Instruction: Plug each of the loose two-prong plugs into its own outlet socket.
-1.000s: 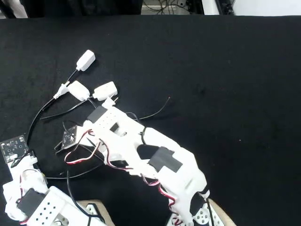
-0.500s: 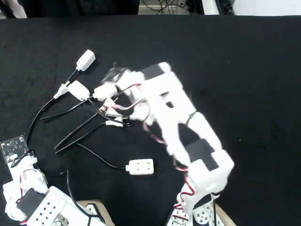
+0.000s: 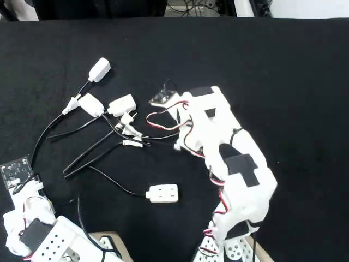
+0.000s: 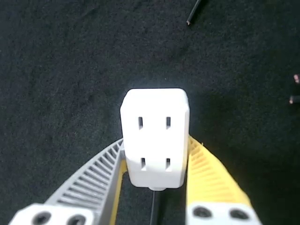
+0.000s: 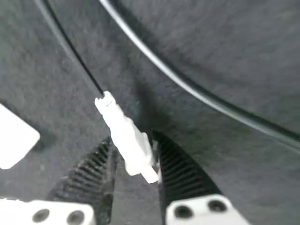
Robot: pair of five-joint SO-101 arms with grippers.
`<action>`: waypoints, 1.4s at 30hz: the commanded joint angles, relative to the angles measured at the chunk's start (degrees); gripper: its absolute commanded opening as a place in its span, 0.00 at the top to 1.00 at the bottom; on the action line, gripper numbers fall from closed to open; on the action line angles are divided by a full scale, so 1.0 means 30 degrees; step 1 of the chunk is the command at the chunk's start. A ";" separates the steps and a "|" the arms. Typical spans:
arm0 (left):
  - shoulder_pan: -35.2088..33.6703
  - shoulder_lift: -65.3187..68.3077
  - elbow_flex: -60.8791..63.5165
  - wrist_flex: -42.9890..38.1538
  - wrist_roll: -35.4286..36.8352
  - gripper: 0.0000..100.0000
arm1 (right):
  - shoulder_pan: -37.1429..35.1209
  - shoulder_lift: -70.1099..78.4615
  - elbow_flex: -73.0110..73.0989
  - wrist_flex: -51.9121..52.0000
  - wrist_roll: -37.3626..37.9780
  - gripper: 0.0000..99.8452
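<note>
My left gripper [image 4: 155, 143] is shut on a white outlet socket block [image 4: 154, 126], whose two pairs of slots face the camera, just above the black table. My right gripper [image 5: 133, 154] has its black fingers closed on a small white two-prong plug [image 5: 126, 140] with a thin black wire, low over the table. From above, the right arm [image 3: 218, 136] stands at the table's middle. Two loose plugs [image 3: 128, 130] [image 3: 134, 143] lie left of it. Three white outlet sockets [image 3: 99, 69] [image 3: 90, 104] [image 3: 122, 105] lie at the far left. One more outlet [image 3: 162, 192] lies near the front.
Black cables [image 3: 87, 158] trail across the left half of the black table [image 3: 294, 82]. The left arm [image 3: 32, 229] sits at the front left corner. The right half of the table holds nothing but the right arm.
The right arm swung from the left cable cluster up and back toward the middle, uncovering the front outlet and the loose plugs. The left arm kept still.
</note>
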 commanded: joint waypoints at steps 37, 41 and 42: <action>0.0278 -0.0088 0.0015 -0.0029 -0.0205 0.93 | -0.2901 0.1978 -0.5905 0.3780 0.1084 0.87; 0.0278 -0.0088 0.0015 -0.0029 -0.0205 0.93 | -0.3458 0.1978 -0.5846 0.3751 0.1612 0.87; 0.0278 -0.0088 0.0015 -0.0029 -0.0205 0.93 | -0.3487 0.1978 -0.5905 0.3751 0.1875 0.87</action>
